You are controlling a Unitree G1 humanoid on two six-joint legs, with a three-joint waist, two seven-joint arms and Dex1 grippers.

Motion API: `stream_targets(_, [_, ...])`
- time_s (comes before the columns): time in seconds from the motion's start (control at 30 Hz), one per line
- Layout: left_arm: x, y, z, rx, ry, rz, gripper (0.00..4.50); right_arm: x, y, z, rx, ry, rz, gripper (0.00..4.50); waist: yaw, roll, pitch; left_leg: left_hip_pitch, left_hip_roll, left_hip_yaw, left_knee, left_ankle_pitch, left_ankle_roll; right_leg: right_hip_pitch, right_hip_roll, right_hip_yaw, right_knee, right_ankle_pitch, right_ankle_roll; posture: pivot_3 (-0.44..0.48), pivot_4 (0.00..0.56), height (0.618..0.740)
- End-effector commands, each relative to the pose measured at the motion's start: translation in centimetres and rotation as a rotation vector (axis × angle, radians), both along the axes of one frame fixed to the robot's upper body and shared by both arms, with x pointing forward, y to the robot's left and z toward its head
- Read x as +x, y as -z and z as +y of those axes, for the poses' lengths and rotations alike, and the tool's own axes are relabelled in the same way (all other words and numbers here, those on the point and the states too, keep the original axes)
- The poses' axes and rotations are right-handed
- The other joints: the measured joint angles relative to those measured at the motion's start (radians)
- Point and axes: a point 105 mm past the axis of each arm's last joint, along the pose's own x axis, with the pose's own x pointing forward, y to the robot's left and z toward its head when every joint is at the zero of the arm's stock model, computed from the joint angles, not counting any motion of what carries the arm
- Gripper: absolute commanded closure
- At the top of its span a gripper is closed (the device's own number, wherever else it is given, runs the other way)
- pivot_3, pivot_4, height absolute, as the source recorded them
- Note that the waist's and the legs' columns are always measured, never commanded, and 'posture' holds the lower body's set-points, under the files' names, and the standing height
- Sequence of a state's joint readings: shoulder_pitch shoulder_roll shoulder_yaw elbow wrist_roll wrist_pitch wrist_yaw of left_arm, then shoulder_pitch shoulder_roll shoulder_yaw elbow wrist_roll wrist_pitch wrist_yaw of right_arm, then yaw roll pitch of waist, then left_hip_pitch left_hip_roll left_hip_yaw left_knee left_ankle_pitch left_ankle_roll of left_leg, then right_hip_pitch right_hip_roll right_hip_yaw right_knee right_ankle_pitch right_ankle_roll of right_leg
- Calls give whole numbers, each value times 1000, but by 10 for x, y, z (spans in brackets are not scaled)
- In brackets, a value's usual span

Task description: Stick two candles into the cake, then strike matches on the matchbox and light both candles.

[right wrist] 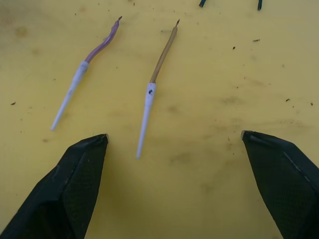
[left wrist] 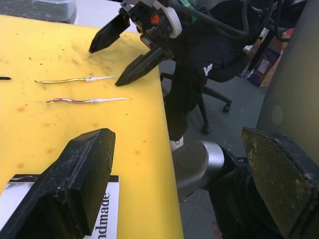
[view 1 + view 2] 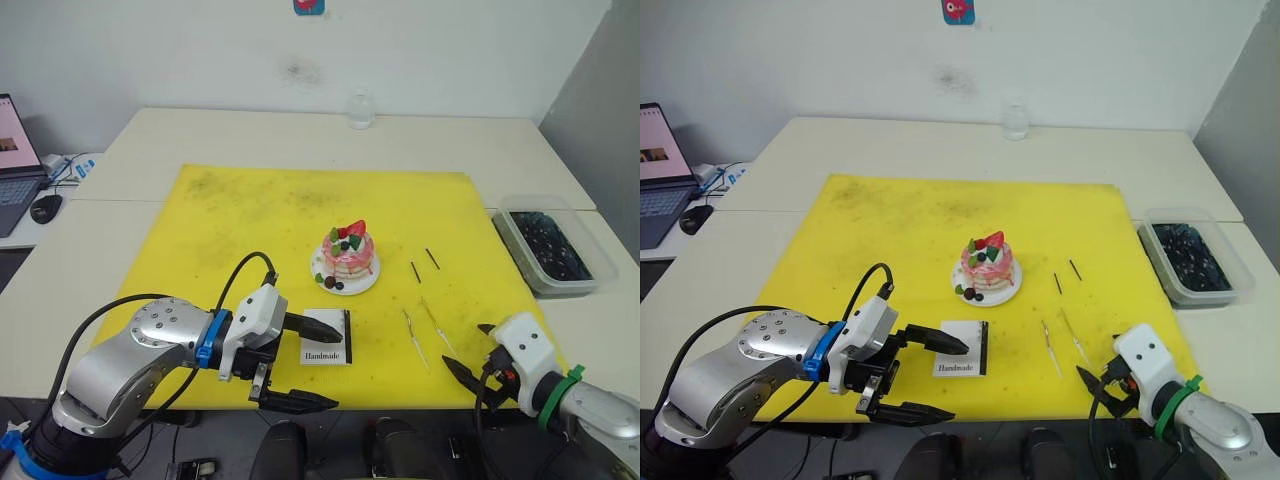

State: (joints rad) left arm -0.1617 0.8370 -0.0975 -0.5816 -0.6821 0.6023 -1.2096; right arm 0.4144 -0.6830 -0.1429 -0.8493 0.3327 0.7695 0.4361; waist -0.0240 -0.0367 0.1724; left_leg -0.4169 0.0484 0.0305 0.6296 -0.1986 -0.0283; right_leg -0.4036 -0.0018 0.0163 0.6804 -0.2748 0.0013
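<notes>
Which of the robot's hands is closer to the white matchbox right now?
Left. The left gripper hangs open right beside the matchbox, one finger over it. The right gripper is open farther off, near the candles.

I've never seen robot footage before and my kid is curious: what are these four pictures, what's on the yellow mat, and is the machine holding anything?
It is a two-armed robot, and all four pictures show one moment. Two come from cameras in its head, looking down over its arms. The other two come from cameras on its wrists, looking out between each gripper's two black fingers.

On the yellow mat stands a small pink cake on a white plate. Beside it lie two short dark matches and, nearer the robot, two thin candles. A white matchbox printed "Handmade" lies near the front edge.

Nothing is held. The left gripper is open beside the matchbox, and the right gripper is open just short of the candles.
</notes>
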Motion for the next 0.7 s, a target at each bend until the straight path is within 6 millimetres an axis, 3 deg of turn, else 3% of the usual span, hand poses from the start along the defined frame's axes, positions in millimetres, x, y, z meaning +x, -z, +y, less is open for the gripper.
stream_targets(0.03, [-1, -5, -2, -4, 10, -29, 0, 0, -4, 3, -3, -8, -25, 908, 0, 0, 0, 0, 0, 0, 0, 0, 0, 0, 0, 0, 0, 0, 0, 0, 150, 740])
stream_targets(0.33, [-4, -2, -4, -8, 3, -18, 0, 0, -2, 8, 26, 2, -4, 4296, 0, 0, 0, 0, -1, 0, 0, 0, 0, 0, -1, 0, 0, -1, -2, 0, 150, 740])
stream_targets(0.37, [-4, -2, -5, -9, 0, -14, 0, 0, -2, 8, 38, 10, -3, 4482, 0, 0, 0, 0, 0, 0, 0, 0, 0, 0, -1, 0, 0, -1, -2, 0, 150, 740])
stream_targets(0.5, [-2, -1, -5, -16, -19, 1, 0, 0, -4, 9, 72, 23, 4, 4482, 0, 0, 0, 0, 0, 0, 0, 0, 0, 0, -1, 0, 0, -1, -1, 0, 150, 740])
stream_targets(0.7, [9, -2, -5, -46, -121, 63, 0, -1, -26, 4, 152, 11, -44, 4482, 0, 0, 0, 0, 0, 0, 0, 0, 0, 0, -1, 0, 0, 0, -1, 0, 150, 740])
